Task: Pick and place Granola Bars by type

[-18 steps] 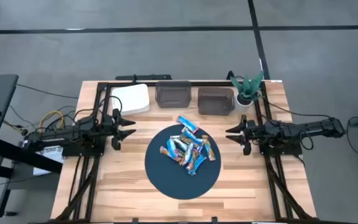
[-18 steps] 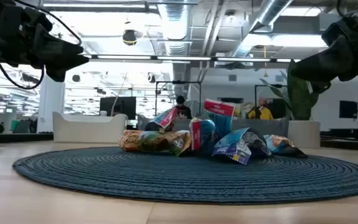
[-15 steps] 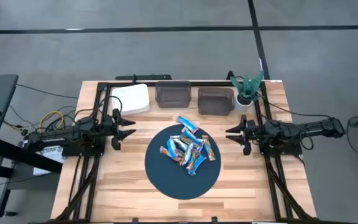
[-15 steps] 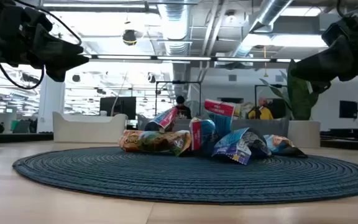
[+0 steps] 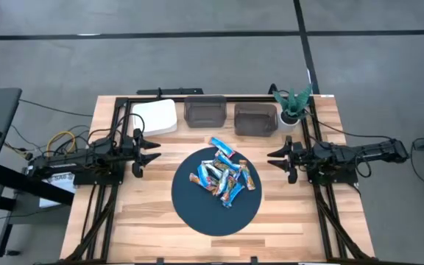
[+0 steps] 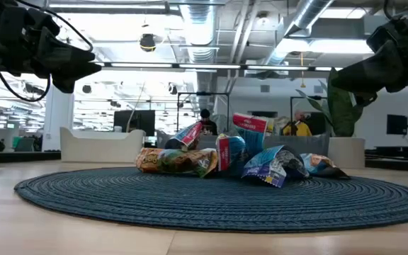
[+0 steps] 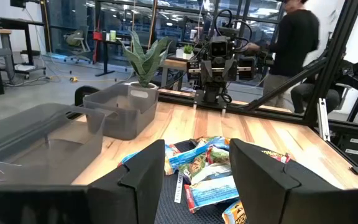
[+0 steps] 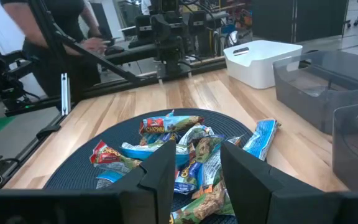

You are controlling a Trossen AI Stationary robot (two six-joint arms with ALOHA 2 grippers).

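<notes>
From above, the wooden table (image 5: 153,213) carried a round dark woven mat (image 5: 197,213) at its middle, with the Granola Bars (image 5: 224,175) heaped on the mat's far half. Behind the mat stood a white bin (image 5: 155,116), two smoky clear bins (image 5: 205,111) side by side, and a small potted plant (image 5: 293,105) at the far right corner. The left gripper (image 5: 152,151) hovered off the mat's left edge and the right gripper (image 5: 277,158) off its right edge, both with fingers spread and holding nothing, each well apart from the bars.

At table height, the mat's ribbed weave ran across the picture, and the crinkled shiny wrappers lay piled on it in orange-brown, blue and red. Both arms hung dark in the upper corners, above the pile.

Through the left wrist camera, the bars lay beyond the parted fingers (image 7: 145,171), with the clear bins beside them, the plant behind the bins and a person standing by the frame.

Through the right wrist camera, the bars sat just past the open fingers (image 8: 160,165), the white bin farther off.
</notes>
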